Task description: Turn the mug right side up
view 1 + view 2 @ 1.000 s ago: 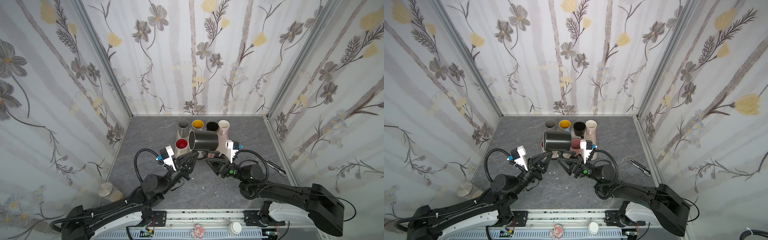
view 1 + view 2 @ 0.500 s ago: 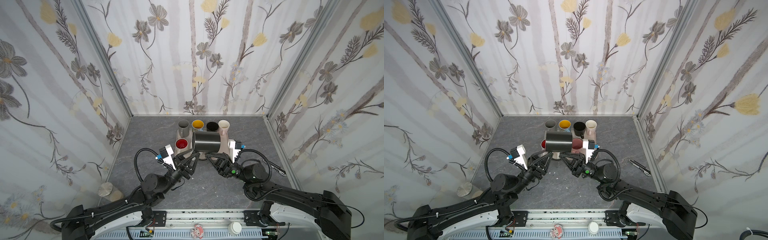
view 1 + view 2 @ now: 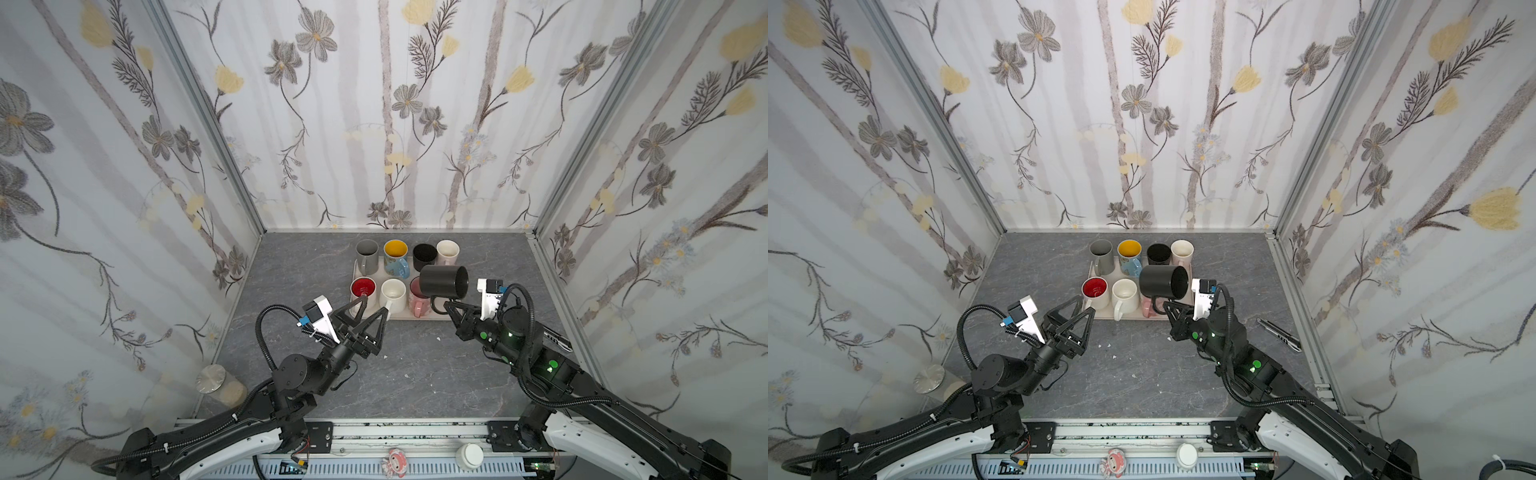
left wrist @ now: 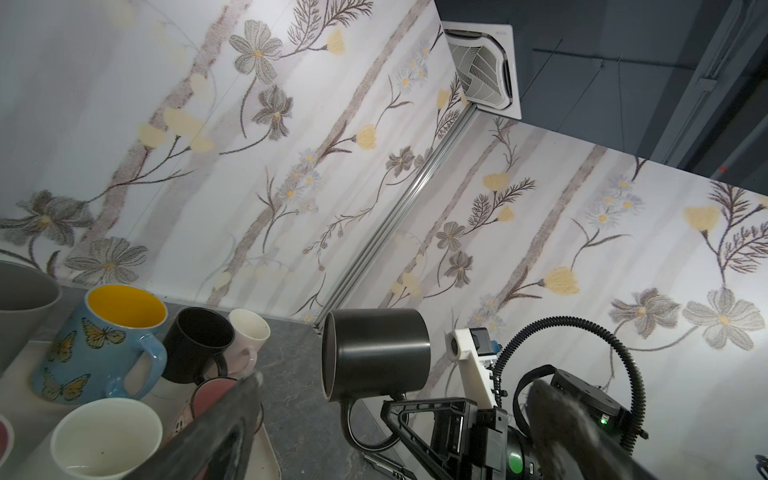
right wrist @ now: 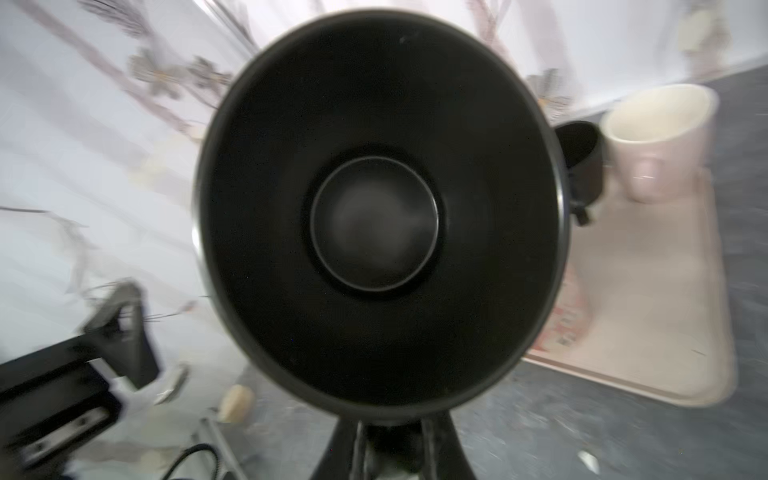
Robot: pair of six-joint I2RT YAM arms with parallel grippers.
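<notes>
Noted left gripper (image 3: 375, 306) newly sprung wide, empty, withdrawn from mug (image 3: 442, 281). Found mug aloft on its side, well right of that gripper, directly above right gripper (image 3: 448, 307), mouth facing back along it. Recorded right gripper freshly clenched on handle (image 4: 347, 419), sole support. Handover judged complete; remaining: roll mouth upward, lower onto tray (image 5: 648, 299) just beyond.

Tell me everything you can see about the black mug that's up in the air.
The black mug is plain, dark and cylindrical, smooth like glazed ceramic, empty inside. It lies on its side in the air above the near right corner of the tray, mouth toward the right arm, handle down. Only the right gripper touches it, shut on the handle.
</notes>
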